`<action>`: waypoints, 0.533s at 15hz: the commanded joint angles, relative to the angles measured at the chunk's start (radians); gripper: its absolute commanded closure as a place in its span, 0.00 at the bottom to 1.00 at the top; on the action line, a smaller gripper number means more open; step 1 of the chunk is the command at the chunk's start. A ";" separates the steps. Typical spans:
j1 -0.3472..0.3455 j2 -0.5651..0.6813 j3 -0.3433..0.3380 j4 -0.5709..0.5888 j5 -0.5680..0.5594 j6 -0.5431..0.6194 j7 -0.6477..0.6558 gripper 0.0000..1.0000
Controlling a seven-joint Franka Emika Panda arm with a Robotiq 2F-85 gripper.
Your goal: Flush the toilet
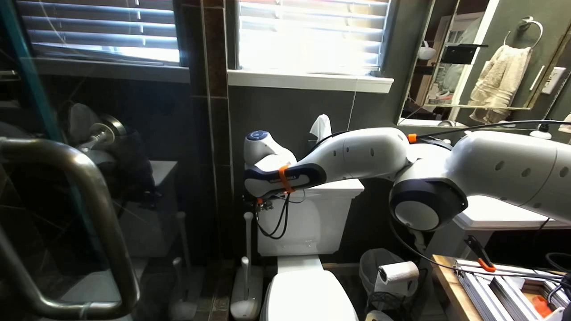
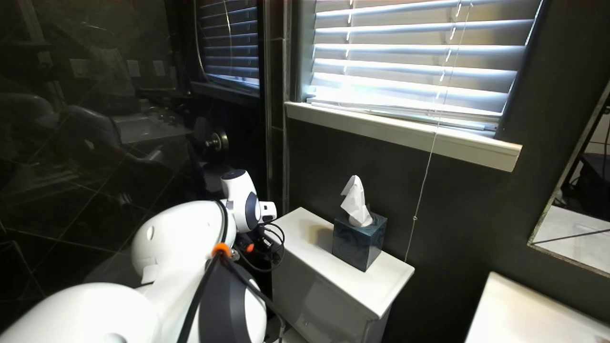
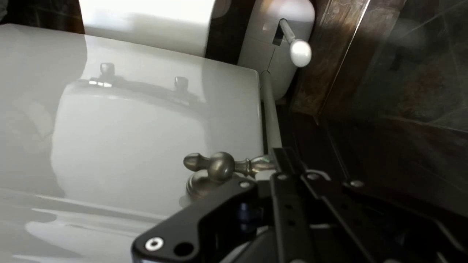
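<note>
The white toilet tank (image 1: 308, 223) stands against the dark wall, with the bowl lid (image 1: 310, 296) down in front of it. The tank also shows in an exterior view (image 2: 310, 290) and fills the left of the wrist view (image 3: 139, 138). A brushed-metal flush lever (image 3: 221, 166) sits at the tank's front corner, pointing right in the wrist view. My gripper (image 3: 287, 160) has its fingertips together at the lever's outer end. The near finger overlaps and hides the lever's tip; I cannot tell whether they touch. Nothing shows between the fingers. The arm mostly hides the gripper in both exterior views.
A dark tissue box (image 2: 360, 243) stands on the tank lid. White brush holders (image 3: 278, 47) with upright handles (image 1: 248, 236) stand beside the toilet, close to the gripper. A glass door with a metal handle (image 1: 105, 223) is at the left. A paper roll (image 1: 398, 271) stands right of the bowl.
</note>
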 commanded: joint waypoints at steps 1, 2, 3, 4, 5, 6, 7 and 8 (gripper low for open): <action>-0.010 0.015 0.014 0.035 -0.014 -0.018 0.003 0.99; -0.010 0.016 0.014 0.036 -0.013 -0.018 0.003 0.99; -0.010 0.016 0.014 0.036 -0.013 -0.018 0.003 0.99; -0.011 0.016 0.014 0.037 -0.013 -0.019 0.003 0.99; -0.011 0.017 0.015 0.038 -0.013 -0.019 0.003 0.99; -0.011 0.017 0.015 0.038 -0.013 -0.019 0.003 0.99; -0.011 0.017 0.015 0.038 -0.013 -0.020 0.003 1.00; -0.010 0.016 0.014 0.036 -0.015 -0.003 0.006 1.00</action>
